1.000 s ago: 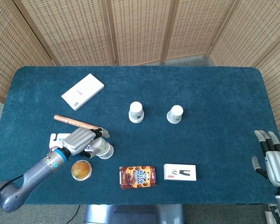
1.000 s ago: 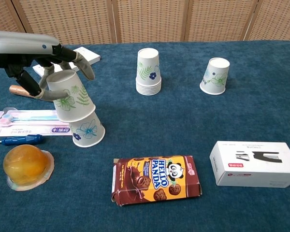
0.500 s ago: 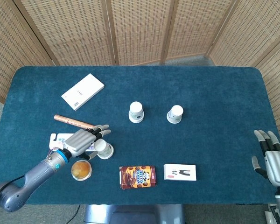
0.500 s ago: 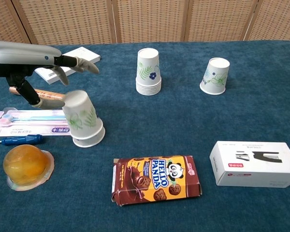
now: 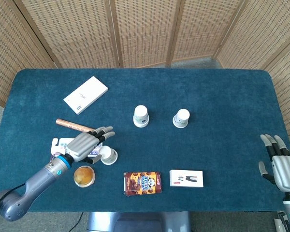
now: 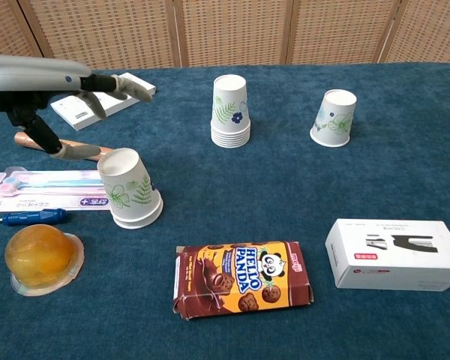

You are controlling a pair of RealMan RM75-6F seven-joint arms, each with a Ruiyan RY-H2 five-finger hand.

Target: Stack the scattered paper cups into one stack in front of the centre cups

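Two nested floral paper cups (image 6: 130, 189) stand upside down at the left front, also seen as the nested cups (image 5: 108, 154) from above. My left hand (image 6: 67, 84) hovers just behind and above them with fingers spread, holding nothing; the head view shows this left hand (image 5: 87, 143) beside the cups. A taller stack of cups (image 6: 231, 111) stands at the centre, the same stack (image 5: 141, 116) in the head view. A single upturned cup (image 6: 334, 118) sits to its right, also the single cup (image 5: 181, 118). My right hand (image 5: 280, 164) stays open off the table's right front edge.
A Hello Panda box (image 6: 242, 277) and a white stapler box (image 6: 394, 253) lie at the front. A jelly cup (image 6: 42, 257), screwdriver (image 6: 26, 217), toothbrush pack (image 6: 45, 189) and wooden stick (image 5: 77, 126) crowd the left. A white box (image 5: 85, 94) lies at the back left.
My left hand lowered the cup it held over the other cup, let go and stayed close by with fingers spread. The right hand barely moved.
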